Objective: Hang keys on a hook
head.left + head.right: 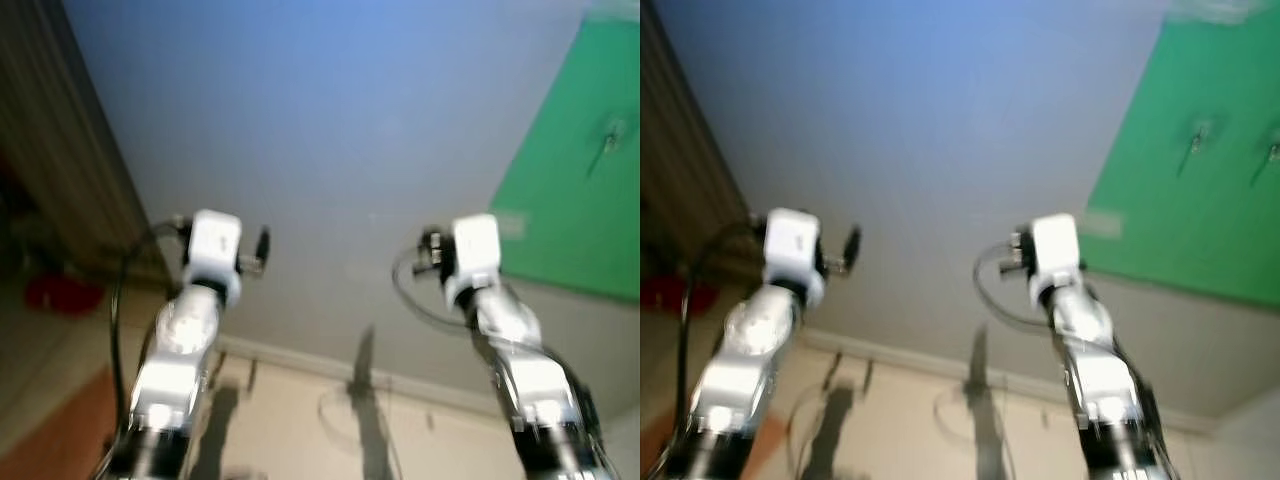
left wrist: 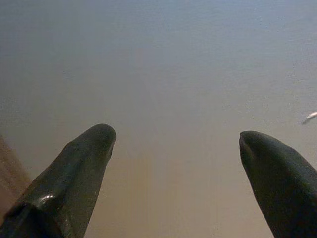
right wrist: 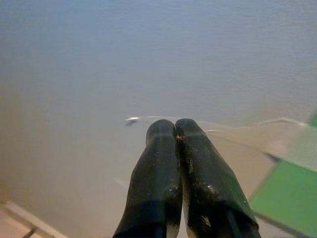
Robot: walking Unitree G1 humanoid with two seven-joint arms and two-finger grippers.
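Both silver arms are raised toward a pale grey wall [image 1: 330, 150], the head views blurred, with a green board [image 1: 1200, 170] fixed to the wall ahead of and to the right of the right gripper [image 3: 176, 130]. The left gripper [image 2: 176, 136] points at bare wall with its two black fingers spread wide and nothing between them; the right gripper's fingers are pressed together tip to tip, and no keys can be made out in them. Two small metal hooks [image 1: 1196, 138] stick out of the green board, well above and right of the closed right fingers.
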